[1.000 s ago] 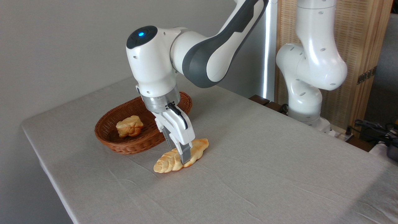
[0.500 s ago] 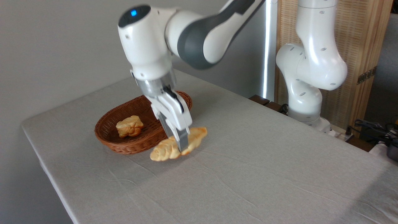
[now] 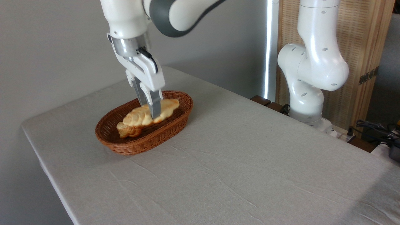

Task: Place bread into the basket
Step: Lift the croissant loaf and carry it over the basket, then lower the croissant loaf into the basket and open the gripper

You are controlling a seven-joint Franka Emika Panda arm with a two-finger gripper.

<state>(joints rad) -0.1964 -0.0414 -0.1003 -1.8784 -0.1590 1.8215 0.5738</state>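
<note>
Carrying the plaited loaf [image 3: 147, 115] clear of the table [image 3: 250, 162], we have swung it up and leftward within the last second, so it now hangs over the basket [image 3: 179, 117], clamped across its middle between the closed fingers of our pincer [image 3: 153, 115]. Just below and left of the pincer the small roll [image 3: 126, 131] lies inside the basket, partly hidden under the loaf's near end. We judge the task nearly done: only lowering and release remain. Beyond, behind the other arm at the right, stands a wooden screen [image 3: 368, 56]. We can read no brand, label or writing anywhere.
</note>
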